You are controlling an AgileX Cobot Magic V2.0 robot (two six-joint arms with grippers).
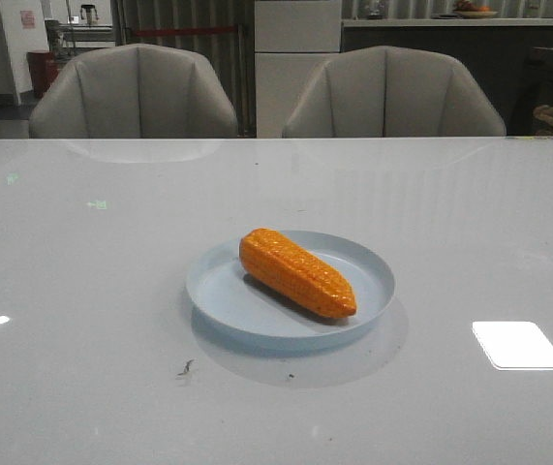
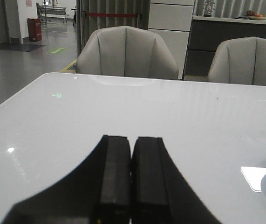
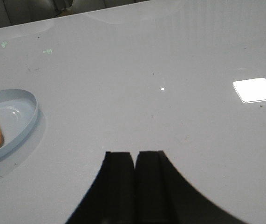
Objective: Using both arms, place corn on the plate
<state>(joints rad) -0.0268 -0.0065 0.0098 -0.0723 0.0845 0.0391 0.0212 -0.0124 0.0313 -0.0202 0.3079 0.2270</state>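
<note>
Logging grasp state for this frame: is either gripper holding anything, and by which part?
Nothing is held. The left gripper and right gripper are shut and empty; the corn lies on the plate.

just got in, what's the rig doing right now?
Nothing is being handled. The orange, bumpy-kerneled corn cob lies diagonally inside the round pale blue plate on the glossy white table. The left hand and right hand are both shut and empty, off to either side of the plate. The placing looks done.
</note>
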